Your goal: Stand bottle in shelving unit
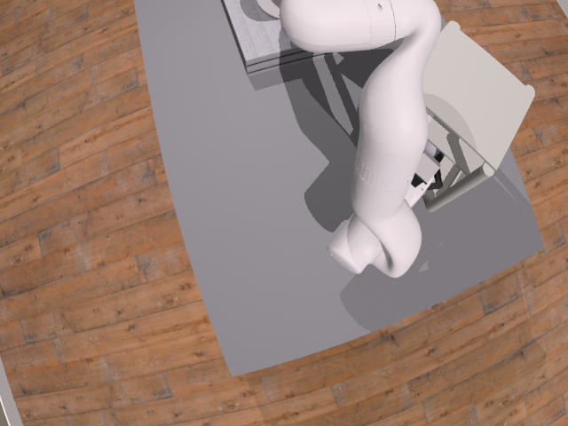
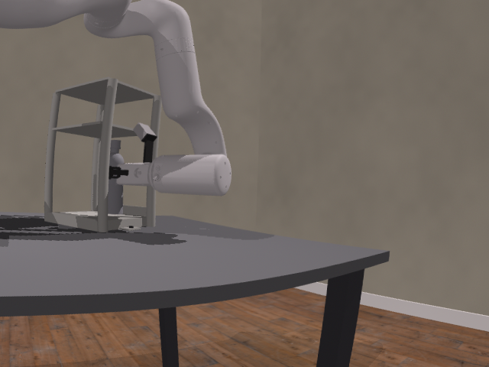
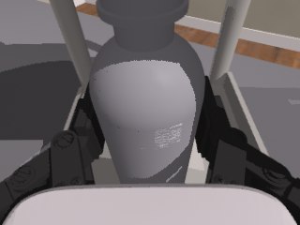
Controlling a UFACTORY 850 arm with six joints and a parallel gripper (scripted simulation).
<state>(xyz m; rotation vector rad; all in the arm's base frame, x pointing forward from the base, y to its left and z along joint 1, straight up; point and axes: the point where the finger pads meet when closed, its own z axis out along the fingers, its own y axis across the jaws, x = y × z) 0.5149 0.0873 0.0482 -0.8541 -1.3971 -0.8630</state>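
Observation:
The grey bottle (image 3: 145, 117) (image 2: 116, 195) is upright, cap up, inside the lower compartment of the pale shelving unit (image 2: 103, 189) (image 1: 477, 87). My gripper (image 3: 149, 93) (image 2: 112, 172) is shut on the bottle's body, with a black finger on each side, and reaches in level from the unit's front. In the wrist view two posts (image 3: 70, 47) (image 3: 230, 37) stand behind the bottle. The bottle's base is low over the compartment floor; I cannot tell whether it touches. In the overhead view the top shelf and my arm hide the bottle, and only a bit of the gripper (image 1: 435, 177) shows.
The unit stands near the right side of the grey table (image 1: 229, 183) (image 2: 237, 261). My arm's base plate (image 1: 261, 41) is at the table's far end. The wrist camera mount (image 2: 146, 134) sits in front of the middle shelf's front edge.

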